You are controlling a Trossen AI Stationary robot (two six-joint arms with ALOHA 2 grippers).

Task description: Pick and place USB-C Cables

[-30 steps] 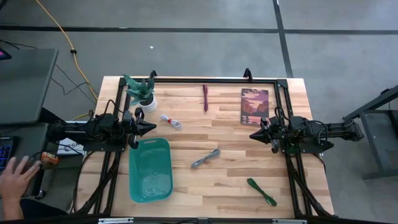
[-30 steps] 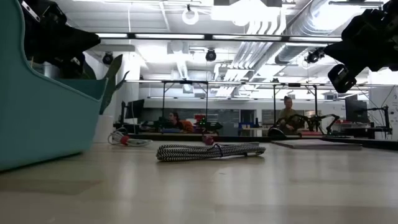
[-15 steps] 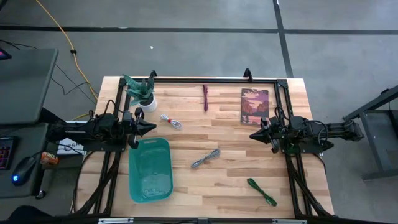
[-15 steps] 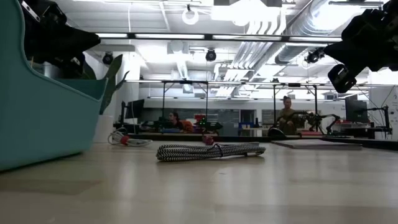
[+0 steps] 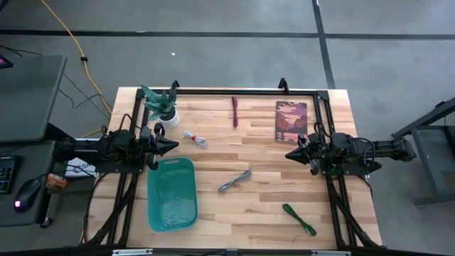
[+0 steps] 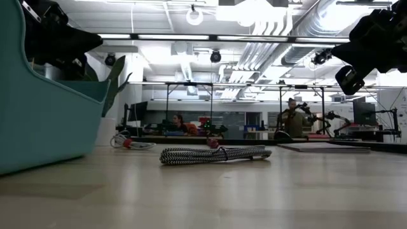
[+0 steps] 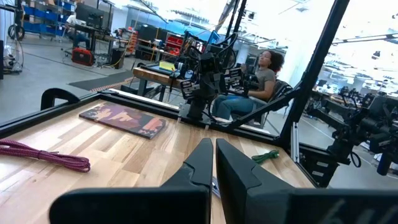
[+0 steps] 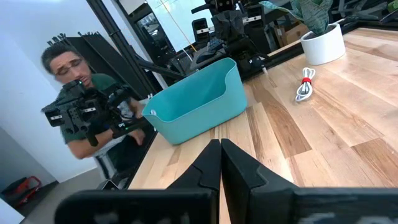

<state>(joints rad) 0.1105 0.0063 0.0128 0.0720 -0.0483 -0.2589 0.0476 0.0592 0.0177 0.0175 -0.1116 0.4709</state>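
Four short bundled cables lie flat on the wooden table: the white one with red (image 5: pixel 195 139) near the plant, the dark maroon one (image 5: pixel 234 112) by the far edge, the grey one (image 5: pixel 234 180) in the middle, the green one (image 5: pixel 298 219) near the right front. My left gripper (image 5: pixel 175 146) hovers shut at the table's left side, just beyond the teal bin's far end. My right gripper (image 5: pixel 288 154) hovers shut at the right side, below the book. Neither touches anything. In the low view the grey cable (image 6: pixel 213 154) lies in front.
A teal bin (image 5: pixel 171 193) sits at the left front. A potted plant (image 5: pixel 161 105) stands at the far left corner, and a book (image 5: pixel 291 121) lies at the far right. A black frame (image 5: pixel 242 91) rims the table. A person holding hand-held grippers shows in the right wrist view.
Both arms have kept still and no cable has moved. A person's hand beside the table's left front has drawn out of the high view.
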